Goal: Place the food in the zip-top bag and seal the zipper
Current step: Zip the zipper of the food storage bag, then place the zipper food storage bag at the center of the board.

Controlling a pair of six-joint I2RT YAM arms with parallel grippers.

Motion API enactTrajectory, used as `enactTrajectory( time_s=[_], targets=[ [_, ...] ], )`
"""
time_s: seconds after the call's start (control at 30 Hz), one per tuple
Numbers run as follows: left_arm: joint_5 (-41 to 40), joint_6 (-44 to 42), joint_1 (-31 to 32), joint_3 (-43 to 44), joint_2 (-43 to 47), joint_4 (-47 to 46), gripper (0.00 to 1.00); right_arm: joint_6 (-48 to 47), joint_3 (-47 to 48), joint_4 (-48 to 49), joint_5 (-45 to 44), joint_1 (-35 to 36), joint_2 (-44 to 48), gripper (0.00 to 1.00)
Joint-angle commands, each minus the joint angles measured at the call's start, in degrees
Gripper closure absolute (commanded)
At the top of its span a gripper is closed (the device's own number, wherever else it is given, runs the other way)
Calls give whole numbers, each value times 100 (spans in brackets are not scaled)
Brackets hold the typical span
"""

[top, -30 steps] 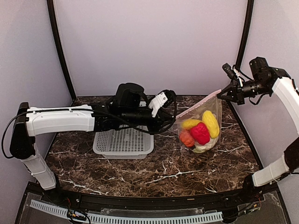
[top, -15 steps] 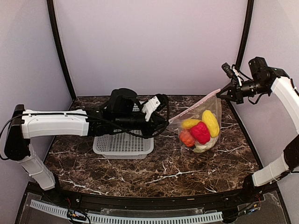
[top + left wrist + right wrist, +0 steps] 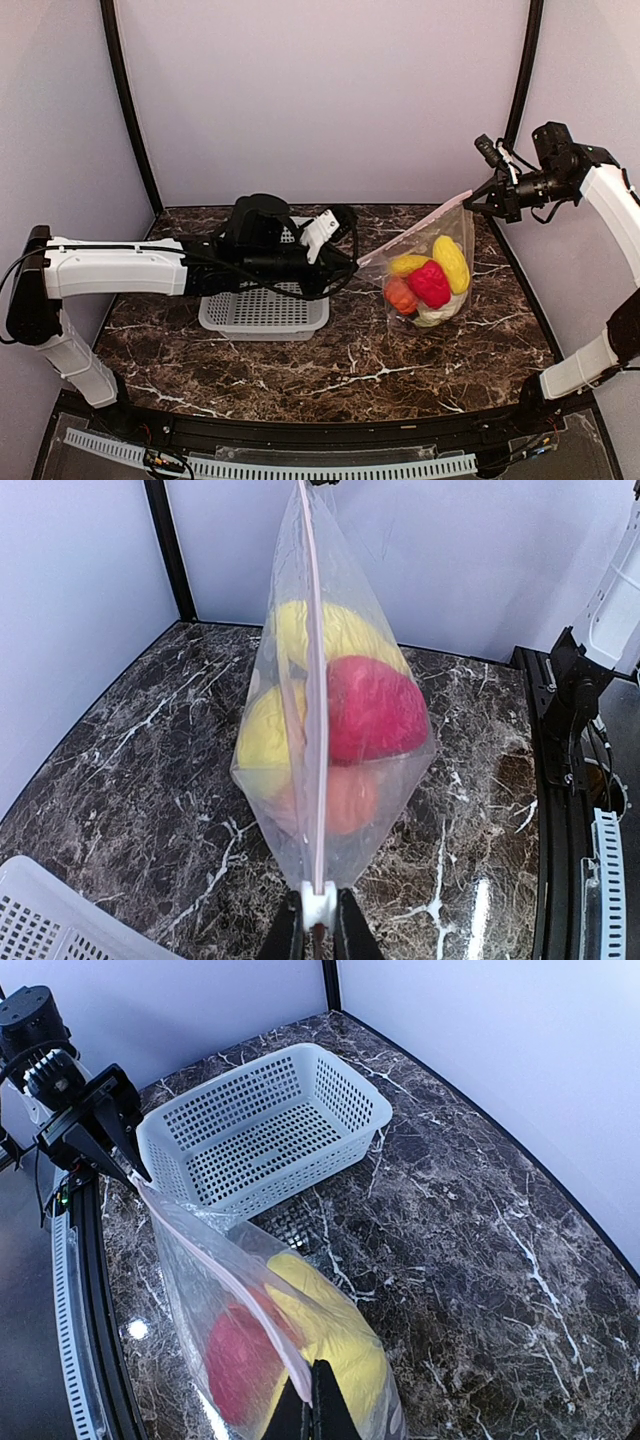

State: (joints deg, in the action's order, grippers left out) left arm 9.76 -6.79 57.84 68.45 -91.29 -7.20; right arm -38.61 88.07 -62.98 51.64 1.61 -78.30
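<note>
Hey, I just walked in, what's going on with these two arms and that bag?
The two arms hold the zip-top bag stretched between them. The right claw pinches its raised corner, and the left claw pinches the zipper at the lower end. The food, red, yellow and orange pieces, is already inside. The white basket sits on the table.
</note>
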Motion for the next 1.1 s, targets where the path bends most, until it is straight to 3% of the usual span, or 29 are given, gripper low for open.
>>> enactTrajectory(
  time_s=[0.0, 0.2, 0.27, 0.3, 0.43, 0.47, 0.6, 0.77, 0.93, 1.07],
  targets=[
    [-92, 78, -42, -274, 363, 196, 98, 62, 26, 350, 64, -99, -5, 100],
    [-126, 83, -45, -334, 400, 142, 96, 110, 35, 371, 126, -102, -3, 100],
    [-97, 78, -39, -328, 387, 73, 80, 142, 18, 406, 171, -104, 19, 100],
    [-53, 88, -39, -313, 381, 41, 63, 151, 9, 410, 198, -101, 32, 100],
    [6, 150, -44, -197, 290, -324, 33, 116, -38, 348, 320, -52, 42, 100],
    [-50, 195, -45, -157, 279, -486, 20, 115, -58, 348, 321, -35, 50, 100],
    [-294, 173, -44, 40, 227, -929, 6, 83, -118, 324, 327, 20, 92, 100],
    [-1, 60, -41, 697, -258, -773, 7, 47, -166, 297, 339, 139, 136, 100],
    [629, 82, -32, 1384, -810, -563, 28, 12, -230, 317, 296, 242, 189, 100],
    [1164, 207, 12, 1700, -1192, -495, 33, 18, -293, 330, 240, 326, 245, 100]
  ],
)
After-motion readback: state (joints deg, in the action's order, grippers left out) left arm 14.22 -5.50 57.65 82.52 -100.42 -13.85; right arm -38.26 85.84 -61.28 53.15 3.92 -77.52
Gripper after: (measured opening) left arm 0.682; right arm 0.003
